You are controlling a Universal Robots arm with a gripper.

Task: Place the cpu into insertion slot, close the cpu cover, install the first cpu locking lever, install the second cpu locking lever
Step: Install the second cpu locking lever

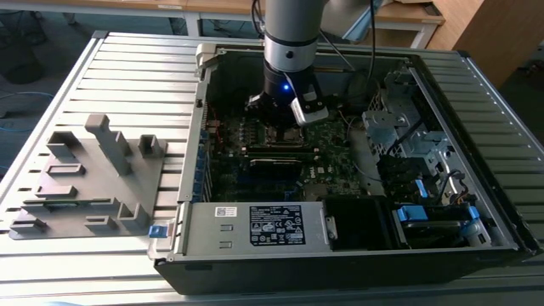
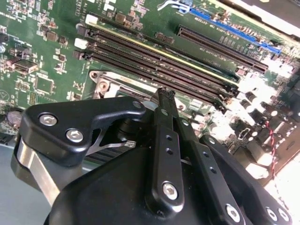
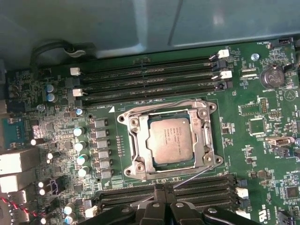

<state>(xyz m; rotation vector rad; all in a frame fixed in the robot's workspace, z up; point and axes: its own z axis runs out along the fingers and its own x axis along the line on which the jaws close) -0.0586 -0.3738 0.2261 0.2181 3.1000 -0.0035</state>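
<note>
Fingertips pressed together, nothing between them, gripper [image 3: 159,188] poised just beside the socket's edge, touching or nearly touching a thin silver locking lever [image 3: 190,179]. Seated flat in the insertion slot [image 3: 140,165]: the cpu [image 3: 171,139], grey top up, framed by the closed cpu cover [image 3: 205,136]. Flanked on both sides by memory slots [image 3: 150,79]. Lowered inside the open computer case [image 1: 476,83] in the exterior view.

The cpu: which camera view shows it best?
The first wrist view: the cpu lies square and unobstructed inside its silver cover. In the exterior view the arm stands over that spot; in the second wrist view the hand hides it.
</note>
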